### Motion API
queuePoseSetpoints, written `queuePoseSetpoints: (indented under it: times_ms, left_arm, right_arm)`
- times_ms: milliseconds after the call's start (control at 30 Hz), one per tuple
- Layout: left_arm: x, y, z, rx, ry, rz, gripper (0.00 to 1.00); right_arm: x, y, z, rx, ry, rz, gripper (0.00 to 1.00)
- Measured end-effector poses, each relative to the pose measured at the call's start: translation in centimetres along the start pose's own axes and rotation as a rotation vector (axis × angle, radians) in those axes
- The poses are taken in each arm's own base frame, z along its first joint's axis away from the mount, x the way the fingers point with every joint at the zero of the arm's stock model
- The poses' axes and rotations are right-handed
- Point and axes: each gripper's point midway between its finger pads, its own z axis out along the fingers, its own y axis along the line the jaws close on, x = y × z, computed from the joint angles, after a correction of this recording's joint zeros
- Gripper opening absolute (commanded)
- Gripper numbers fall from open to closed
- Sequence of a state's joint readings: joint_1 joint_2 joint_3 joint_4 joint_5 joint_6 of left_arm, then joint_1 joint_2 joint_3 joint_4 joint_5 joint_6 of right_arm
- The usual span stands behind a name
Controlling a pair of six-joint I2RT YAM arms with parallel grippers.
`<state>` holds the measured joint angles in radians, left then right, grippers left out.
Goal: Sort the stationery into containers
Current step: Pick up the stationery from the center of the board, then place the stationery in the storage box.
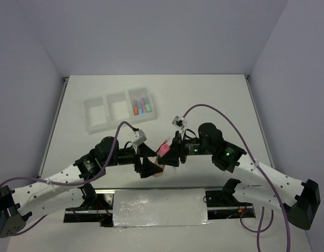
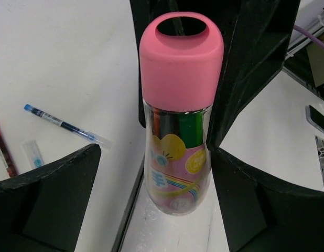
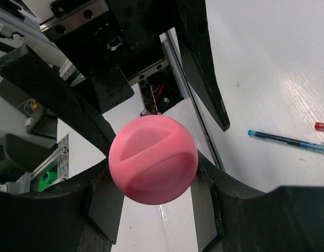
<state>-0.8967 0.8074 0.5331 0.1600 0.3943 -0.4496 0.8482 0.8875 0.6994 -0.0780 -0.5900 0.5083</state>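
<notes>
**Jar pinched by its cap, left jaws wide**

On my top view the tray [image 1: 89,126] sits back left, with highlighters [image 1: 142,105] in its right-hand compartment. My left gripper [image 2: 155,152] is spread wide around the jar [image 2: 177,178], whose rainbow label is too blurred to read. My right gripper [image 3: 154,163] pinches the pink cap [image 2: 181,58]. A blue pen [image 3: 288,140] lies beyond, and a red pen [image 3: 322,126] is cut off.

arms [image 1: 46,189]: white perforated links, black joints | cables [image 1: 214,108]: purple | LEDs [image 1: 226,155]: green (on right arm [image 1: 272,181])
</notes>
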Motion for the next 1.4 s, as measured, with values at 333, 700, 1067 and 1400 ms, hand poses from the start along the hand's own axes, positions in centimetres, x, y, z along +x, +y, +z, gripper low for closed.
queuePoseSetpoints:
  times_ms: [333,700,1067,1400]
  left_arm:
    - [-0.5,-1.6,0.2,0.073,-0.011,0.002,0.32]
    - [-4.0,1.2,0.7,-0.147,-0.037,-0.007,0.00]
    - [-9.6,18.5,-12.0,-1.201,-0.136,-0.306,0.00]
    - [-7.7,34.9,-27.8,-1.827,-0.032,-0.618,0.00]
  right_arm:
    - [-0.3,-0.2,0.8,-0.016,-0.003,-0.006,0.16]
    - [-4.9,-3.6,-0.8,0.106,-0.170,0.005,1.00]
    - [-9.8,-13.5,-10.0,0.628,-0.522,0.147,1.00]
    - [-8.6,-13.4,-11.4,0.684,-0.527,0.136,1.00]
